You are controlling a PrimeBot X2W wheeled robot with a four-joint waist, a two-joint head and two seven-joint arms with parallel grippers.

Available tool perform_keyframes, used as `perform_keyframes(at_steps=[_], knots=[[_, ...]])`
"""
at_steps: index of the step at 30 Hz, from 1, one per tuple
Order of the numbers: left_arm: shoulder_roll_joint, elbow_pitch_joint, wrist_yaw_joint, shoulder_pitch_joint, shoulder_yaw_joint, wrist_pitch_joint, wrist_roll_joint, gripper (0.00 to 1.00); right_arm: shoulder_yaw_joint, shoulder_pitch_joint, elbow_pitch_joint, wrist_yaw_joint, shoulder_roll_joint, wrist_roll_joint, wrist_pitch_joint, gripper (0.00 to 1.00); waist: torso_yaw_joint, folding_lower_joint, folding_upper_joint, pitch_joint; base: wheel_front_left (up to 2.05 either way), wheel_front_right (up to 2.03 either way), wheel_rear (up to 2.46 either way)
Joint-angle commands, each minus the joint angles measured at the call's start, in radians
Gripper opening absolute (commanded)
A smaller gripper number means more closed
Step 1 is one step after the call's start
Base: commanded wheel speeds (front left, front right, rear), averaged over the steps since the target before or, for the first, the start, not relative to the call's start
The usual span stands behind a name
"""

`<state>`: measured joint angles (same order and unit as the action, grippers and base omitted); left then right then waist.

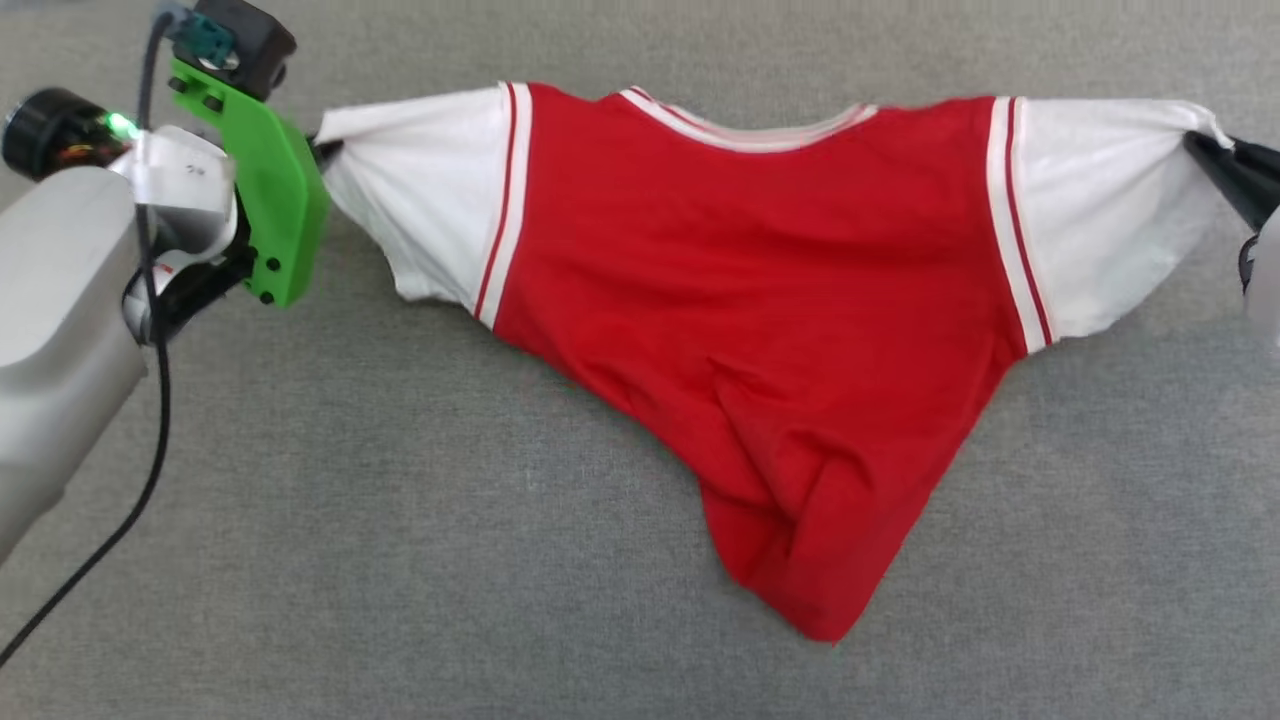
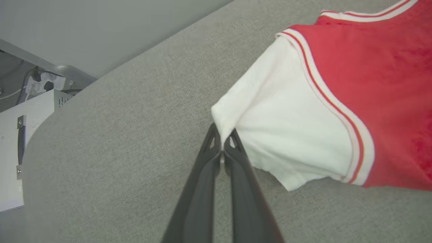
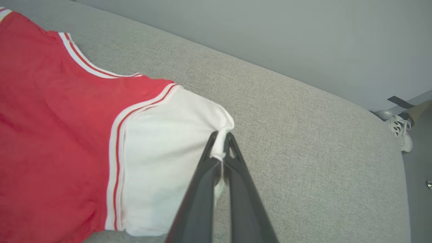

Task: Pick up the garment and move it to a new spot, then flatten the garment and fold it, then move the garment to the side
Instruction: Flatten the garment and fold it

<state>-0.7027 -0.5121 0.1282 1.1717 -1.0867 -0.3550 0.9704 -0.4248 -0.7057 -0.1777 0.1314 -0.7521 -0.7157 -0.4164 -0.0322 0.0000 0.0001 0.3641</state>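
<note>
A grey, cloth-covered desk [image 1: 400, 520] filled the head view from edge to edge. Across its upper half lay the garment [image 1: 760, 300], a red jersey T-shirt with white sleeves and red-and-white striped trim. It was stretched wide from 10 o'clock to 2 o'clock. The collar faced 12 o'clock, and the red body sagged and bunched into a creased point toward 5 o'clock. No numerals showed on the side facing up.

The pale left forearm [image 1: 60, 300], carrying a green bracket [image 1: 275, 190] and a black cable, entered from 9 o'clock.

The left claw [image 2: 221, 148] was pinched tight on the tip of the white sleeve [image 1: 420, 200] at 10 o'clock, its two dark fingers pressed together with cloth between them. The right claw [image 3: 221, 143] was likewise clamped on the tip of the other sleeve [image 1: 1100, 210] at 2 o'clock, with a twist of white fabric squeezed between its fingers.

The task appeared to be in an early stage: both sleeve ends were gripped and the shoulders were pulled taut, which suits carrying or spreading. The body was not yet flat. Smoothing the hem, folding the garment and moving it to the side all seemed left to do.
</note>
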Motion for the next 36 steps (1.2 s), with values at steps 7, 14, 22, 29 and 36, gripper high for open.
perform_keyframes(at_steps=[7, 14, 22, 29, 36], knots=[[-0.046, 0.072, 0.002, 0.064, 0.005, 0.135, -0.058, 0.0, 0.022, -0.033, 0.008, -0.001, -0.046, -0.023, 0.079, 0.0, 0.04, 0.0, -0.0001, -0.109, 0.0, 0.0, 0.0], [-0.058, 0.168, -0.035, 0.125, 0.04, 0.185, -0.094, 0.0, 0.03, -0.085, 0.033, -0.001, -0.068, -0.012, 0.124, 0.0, 0.043, 0.0, -0.0001, -0.142, 0.0, 0.0, 0.0], [-0.036, 0.219, -0.082, 0.213, 0.072, 0.233, -0.151, 0.0, 0.014, -0.211, 0.034, -0.001, -0.057, -0.003, 0.125, 0.0, 0.034, 0.0, -0.0001, -0.126, 0.0, 0.0, 0.0], [0.042, 0.118, -0.085, 0.372, 0.103, 0.275, -0.206, 0.0, -0.034, -0.45, -0.085, -0.001, 0.0, 0.033, 0.121, 0.0, 0.016, 0.0, -0.0001, -0.043, 0.0, 0.0, 0.0], [0.124, -0.045, -0.064, 0.567, 0.149, 0.341, -0.238, 0.0, -0.079, -0.73, -0.258, -0.001, 0.072, 0.104, 0.182, 0.0, -0.001, 0.0, -0.0001, 0.033, 0.0, 0.0, 0.0]])
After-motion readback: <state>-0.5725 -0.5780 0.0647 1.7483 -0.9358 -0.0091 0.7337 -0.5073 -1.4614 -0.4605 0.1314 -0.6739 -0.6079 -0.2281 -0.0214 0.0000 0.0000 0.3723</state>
